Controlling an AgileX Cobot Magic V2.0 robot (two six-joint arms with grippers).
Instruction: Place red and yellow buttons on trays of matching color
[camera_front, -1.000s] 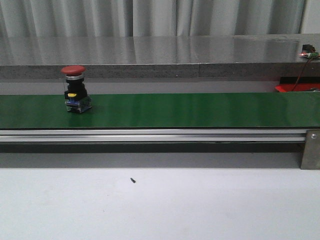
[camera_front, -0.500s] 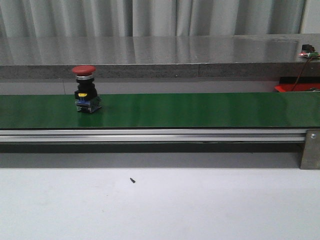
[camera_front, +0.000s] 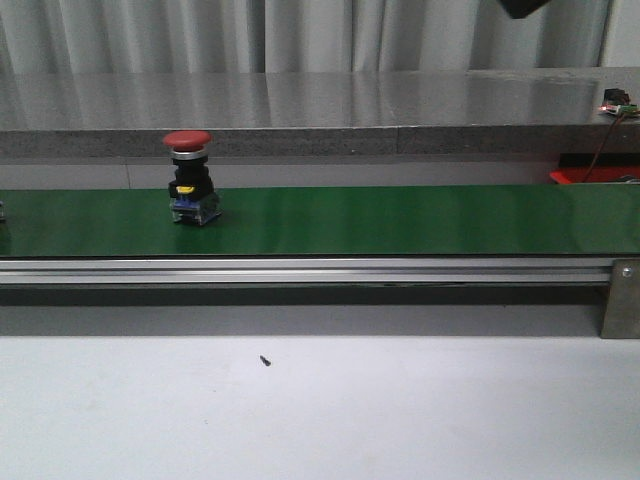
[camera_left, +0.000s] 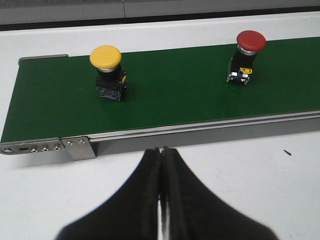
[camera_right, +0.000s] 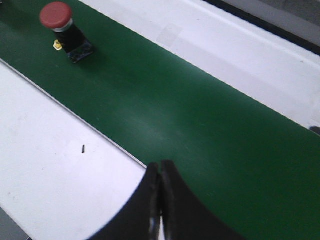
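Front view: green belt (camera_front: 400, 220) ran across the frame on a silver rail (camera_front: 300, 270), white table (camera_front: 320, 410) in front, grey ledge (camera_front: 300, 100) behind. One red button (camera_front: 189, 178) stood upright on the belt, left of centre, its red cap above a black body with a yellow mark and a blue base. A thin sliver of red tray (camera_front: 585, 177) showed at the far right, behind the belt and well apart from the button. A small dark speck (camera_front: 265, 360) lay on the table. A dark object (camera_front: 522, 6) cut into the top edge; what it was could not be told. Left wrist view: left gripper (camera_left: 161, 150) hung over the table just short of the rail, fingers pressed together, holding nothing. Yellow button (camera_left: 107, 72) stood upright on the belt near its end; the red button (camera_left: 245, 56) stood upright farther along, well apart from it. Right wrist view: right gripper (camera_right: 160, 165) sat above the belt's near edge, fingers pressed together, empty. The red button (camera_right: 62, 30) stood on the belt, well away from the fingertips. The speck (camera_right: 82, 148) lay on the table beside the belt.
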